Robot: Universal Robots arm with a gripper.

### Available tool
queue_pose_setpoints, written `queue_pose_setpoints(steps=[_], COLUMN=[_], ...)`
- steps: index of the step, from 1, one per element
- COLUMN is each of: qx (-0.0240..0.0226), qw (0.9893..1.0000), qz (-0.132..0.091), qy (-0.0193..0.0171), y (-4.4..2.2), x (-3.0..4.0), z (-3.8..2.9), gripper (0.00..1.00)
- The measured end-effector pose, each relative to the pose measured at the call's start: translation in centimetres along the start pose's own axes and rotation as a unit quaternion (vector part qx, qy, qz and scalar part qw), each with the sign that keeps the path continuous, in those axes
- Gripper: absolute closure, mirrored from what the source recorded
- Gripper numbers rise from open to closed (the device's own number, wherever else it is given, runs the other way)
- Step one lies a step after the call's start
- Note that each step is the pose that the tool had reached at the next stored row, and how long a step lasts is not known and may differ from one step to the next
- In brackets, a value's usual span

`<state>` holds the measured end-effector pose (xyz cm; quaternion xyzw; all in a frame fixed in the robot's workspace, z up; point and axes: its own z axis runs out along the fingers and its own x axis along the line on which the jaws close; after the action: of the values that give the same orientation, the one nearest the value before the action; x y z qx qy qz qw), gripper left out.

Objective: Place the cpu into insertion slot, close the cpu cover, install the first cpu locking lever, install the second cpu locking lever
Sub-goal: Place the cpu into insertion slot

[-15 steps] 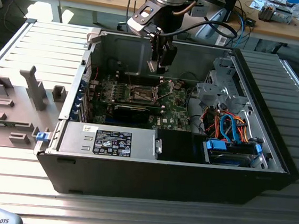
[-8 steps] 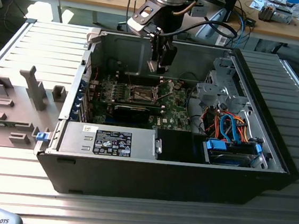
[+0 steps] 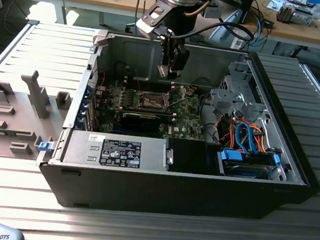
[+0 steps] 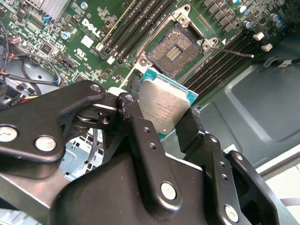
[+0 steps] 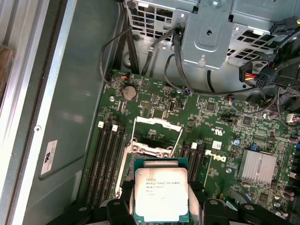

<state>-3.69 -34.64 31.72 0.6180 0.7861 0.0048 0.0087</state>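
Observation:
My gripper (image 3: 168,70) hangs inside the open computer case, above the motherboard (image 3: 150,104), and is shut on the cpu (image 4: 164,105). Both wrist views show the chip's silver top, and its sides are pinched between the black fingers (image 4: 133,110). The insertion slot (image 4: 174,50) lies open below the chip, with its contact field bare and nothing in it. In the first wrist view the cpu (image 5: 161,193) covers part of the socket. The cpu cover (image 5: 157,135) stands raised at the socket's far edge. A thin locking lever (image 4: 236,53) sticks out free beside the socket.
Memory slots (image 5: 107,159) flank the socket. A labelled power supply (image 3: 117,150) and a drive bay with blue and orange cables (image 3: 249,144) fill the case's near side. A metal drive cage (image 3: 237,94) stands at the exterior view's right. Grey fixtures (image 3: 30,98) sit outside the case.

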Motion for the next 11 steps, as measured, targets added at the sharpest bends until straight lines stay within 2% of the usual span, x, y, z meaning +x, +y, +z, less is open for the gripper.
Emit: queue_pose_setpoints(steps=[11], qx=[0.0001], qw=[1.0000], qz=[0.003], qy=[-0.0003], y=[0.00], x=[0.00], z=[0.00], gripper=[0.46])
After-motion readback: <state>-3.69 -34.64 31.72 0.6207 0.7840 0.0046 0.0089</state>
